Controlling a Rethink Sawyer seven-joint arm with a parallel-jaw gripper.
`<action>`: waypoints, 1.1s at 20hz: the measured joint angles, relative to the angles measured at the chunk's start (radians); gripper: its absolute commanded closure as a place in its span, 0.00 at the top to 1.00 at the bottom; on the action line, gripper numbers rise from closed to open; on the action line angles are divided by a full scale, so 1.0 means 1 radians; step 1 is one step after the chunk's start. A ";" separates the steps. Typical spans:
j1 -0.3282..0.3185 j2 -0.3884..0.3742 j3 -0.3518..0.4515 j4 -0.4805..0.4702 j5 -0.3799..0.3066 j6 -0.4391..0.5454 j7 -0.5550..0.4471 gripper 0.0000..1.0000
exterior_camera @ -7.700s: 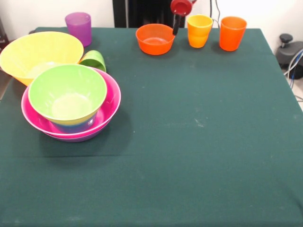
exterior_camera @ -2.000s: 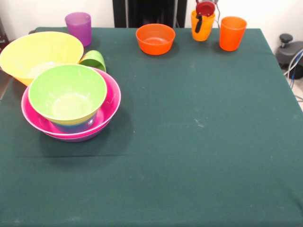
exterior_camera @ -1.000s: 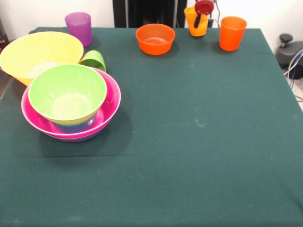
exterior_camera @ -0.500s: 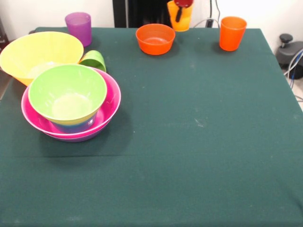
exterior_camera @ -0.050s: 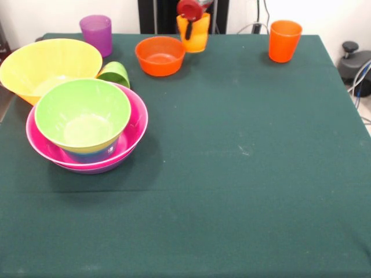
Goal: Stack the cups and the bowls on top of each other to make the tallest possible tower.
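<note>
Transport step: red-and-black gripper point(exterior_camera @ -0.050s: 189, 23) clamped on glossy yellow-orange plastic cup point(exterior_camera @ -0.050s: 195, 33), just beside small orange plastic bowl point(exterior_camera @ -0.050s: 160, 55). Next, probably: carry a little forward toward table's middle, still held upright.

One view only, front camera, raised, looking down and across the desk point(exterior_camera @ -0.050s: 243, 174) toward its far edge. Most of green top in frame, near edge cut at bottom. Mid distance. Wall behind at top, floor strip with gear at right edge. No second view to share.
</note>
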 measured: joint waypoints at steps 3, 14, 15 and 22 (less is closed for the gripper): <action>-0.039 0.020 -0.002 -0.043 -0.022 0.000 0.000 0.00; -0.017 0.067 -0.016 -0.190 -0.024 0.083 0.000 0.00; 0.002 0.069 -0.021 -0.200 -0.021 0.100 0.000 0.00; 0.166 0.062 -0.043 -0.281 -0.008 0.284 0.000 0.00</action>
